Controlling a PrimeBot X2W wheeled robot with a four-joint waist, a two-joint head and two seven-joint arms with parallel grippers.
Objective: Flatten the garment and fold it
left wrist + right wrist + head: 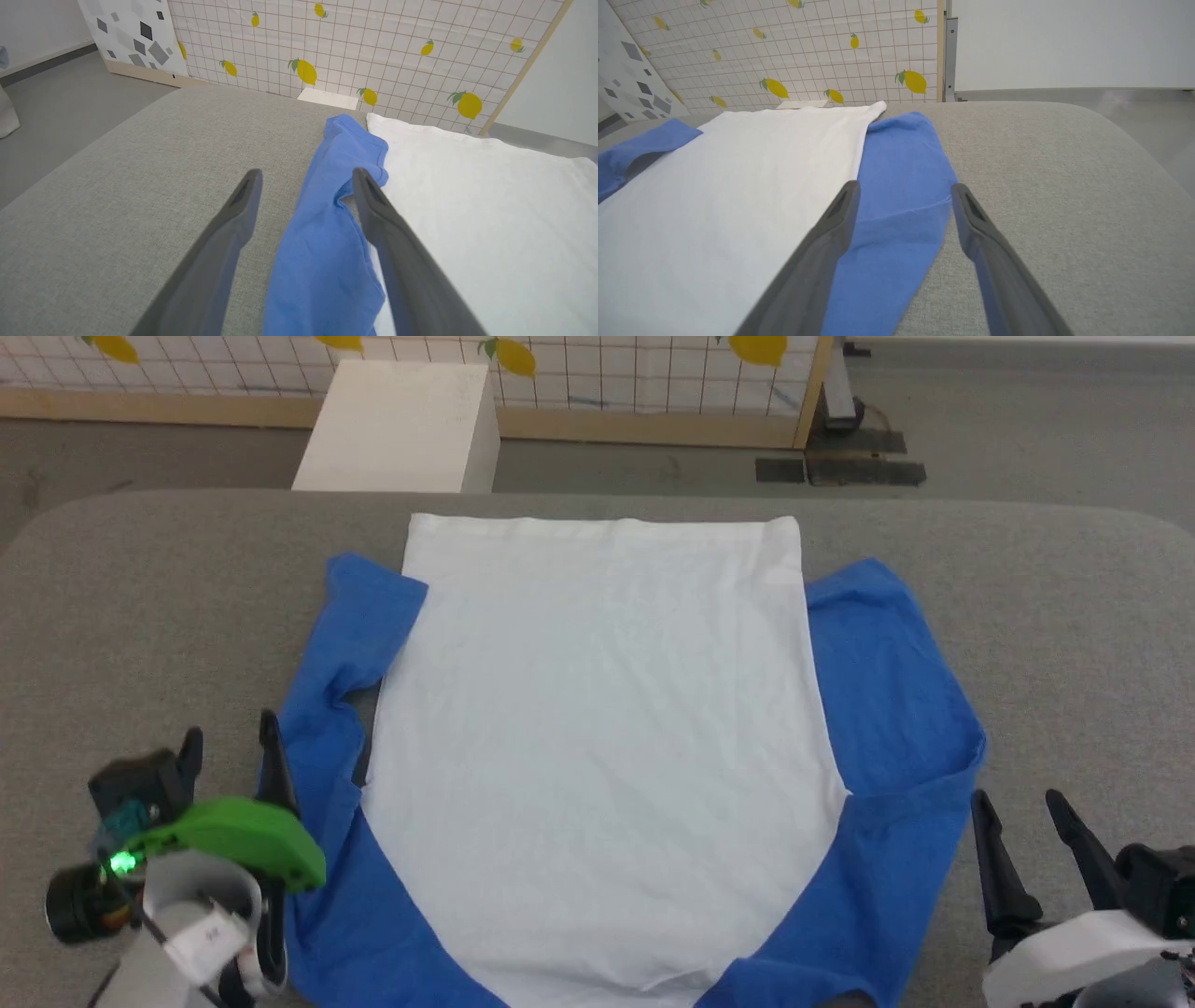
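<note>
The garment (607,728) lies spread on the grey table (168,607), its white body panel in the middle and blue sleeves on both sides. The left sleeve (336,644) is bunched and folded in on itself; the right sleeve (896,681) lies flatter. My left gripper (229,737) hovers open at the lower left, by the left sleeve's edge. In the left wrist view its fingers (243,196) straddle the blue sleeve (327,224) without holding it. My right gripper (1018,803) stands open at the lower right, just beside the right sleeve. In the right wrist view the blue sleeve (896,196) lies between the fingers.
A white box (401,425) stands on the floor beyond the table's far edge. Behind it runs a tiled screen with lemon prints (635,373). Bare grey table surface stretches to the left and right of the garment.
</note>
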